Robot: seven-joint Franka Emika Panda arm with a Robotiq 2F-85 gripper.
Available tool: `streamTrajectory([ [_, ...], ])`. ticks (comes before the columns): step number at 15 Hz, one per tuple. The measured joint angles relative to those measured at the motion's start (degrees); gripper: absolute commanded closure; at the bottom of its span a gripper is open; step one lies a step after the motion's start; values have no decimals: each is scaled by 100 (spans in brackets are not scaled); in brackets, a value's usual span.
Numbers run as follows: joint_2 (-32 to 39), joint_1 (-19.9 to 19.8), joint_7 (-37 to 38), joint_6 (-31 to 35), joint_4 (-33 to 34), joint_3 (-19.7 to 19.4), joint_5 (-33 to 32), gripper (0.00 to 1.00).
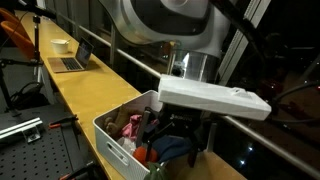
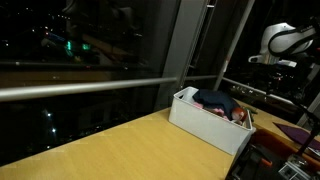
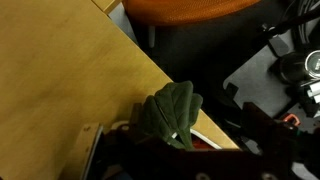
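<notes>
Finds the gripper, in an exterior view, above the white basket, under the arm's white wrist plate. Shows, in the wrist view, a dark green cloth standing up between the dark fingers, one dim shape to each side of it. Is not clamped on that cloth but merely apart around it. Places the basket on the wooden table, stuffed with a dark blue cloth and pink pieces.

White basket, dark green cloth, tan tabletop.
</notes>
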Motion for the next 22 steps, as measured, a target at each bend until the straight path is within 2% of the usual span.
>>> streamTrajectory([
  [4, 437, 10, -328, 26, 25, 175, 48, 0],
  [9, 1093, 48, -373, 19, 292, 421, 50, 0],
  [16, 1599, -4, -413, 12, 351, 345, -591, 0],
  [17, 1636, -6, -415, 12, 324, 337, -660, 19],
  [19, 1695, -5, -421, 12, 295, 337, -721, 32],
  [22, 1722, -9, -433, 12, 295, 336, -722, 58],
])
